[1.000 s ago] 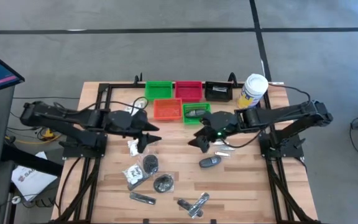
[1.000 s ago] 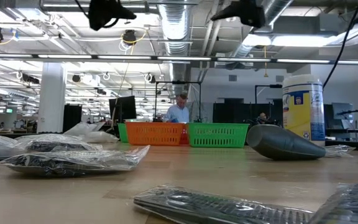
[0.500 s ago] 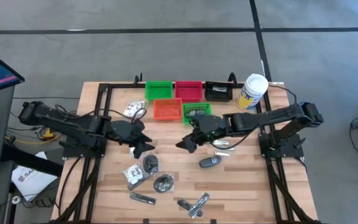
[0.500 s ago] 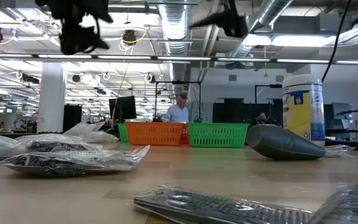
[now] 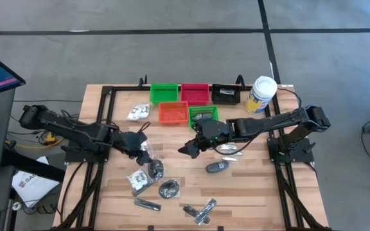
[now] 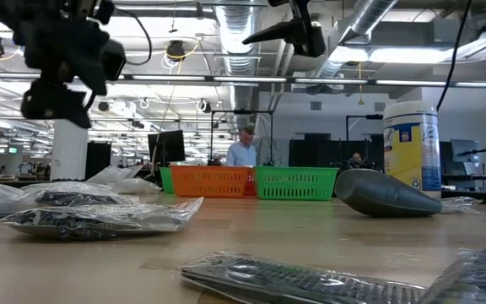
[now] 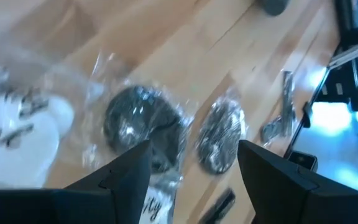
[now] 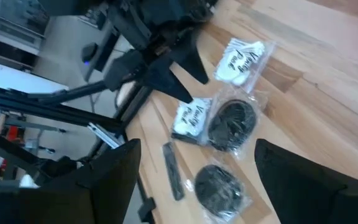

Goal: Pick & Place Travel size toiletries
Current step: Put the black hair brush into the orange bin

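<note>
Travel toiletries lie on the near half of the table: two black round pieces in plastic (image 5: 154,170) (image 5: 169,189), a clear packet with white contents (image 5: 136,180), a dark grey oval (image 5: 217,167) and slim silvery pieces (image 5: 146,204) (image 5: 201,210). Another white packet (image 5: 137,112) lies by the trays. My left gripper (image 5: 145,154) is open, hovering well above the table near the farther black round piece (image 7: 145,127) without touching it. My right gripper (image 5: 186,149) is open too, held high over the table's middle (image 6: 285,29) and facing the left arm.
Green (image 5: 164,93), red (image 5: 194,93), black (image 5: 225,95), orange (image 5: 172,112) and a second green tray (image 5: 203,114) stand at the far edge, and the white canister (image 5: 261,94) is to their right. Silvery sachets (image 5: 230,151) lie under the right arm. A person sits in the room beyond.
My left gripper has moved toward the near edge and come down over the black round pieces, staying open. My right gripper has moved toward the table's left, away from the sachets, and still hangs high. No toiletry has moved.
</note>
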